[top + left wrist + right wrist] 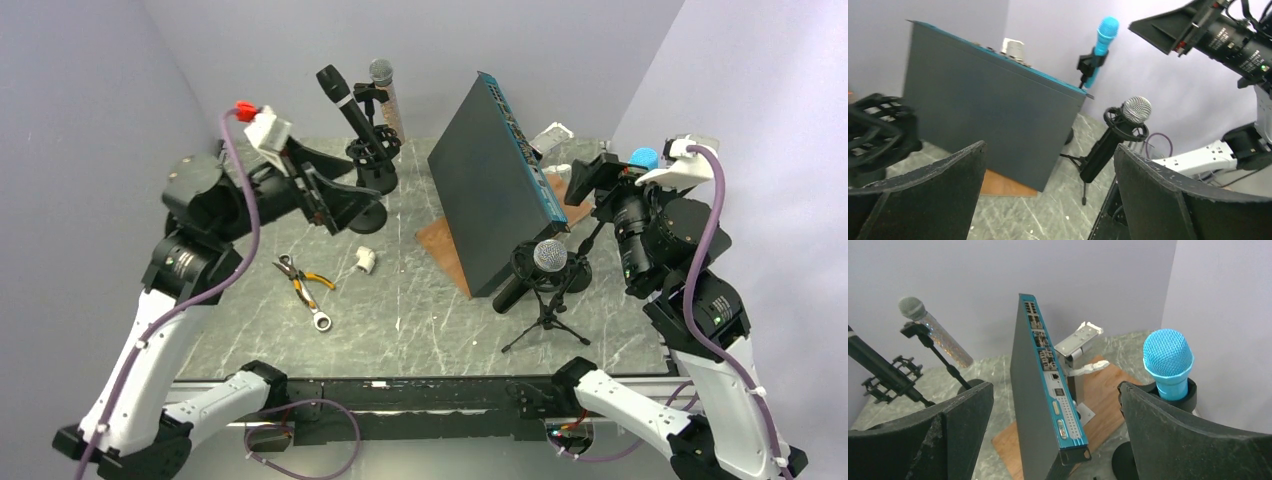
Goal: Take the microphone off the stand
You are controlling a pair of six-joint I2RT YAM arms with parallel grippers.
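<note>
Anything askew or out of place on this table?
The dark grey rack unit with a teal front panel stands on edge on a brown wooden board instead of lying flat. Orange-handled pliers and a white pipe elbow lie loose nearby.

You had a bright blue microphone [644, 157] at two o'clock, a black microphone [535, 270] at three — silver mesh head — a slate-grey panel [490, 190] edged teal, and orange-handled pliers [305, 280] at nine, on a grey-green marbled table [420, 325].
</note>
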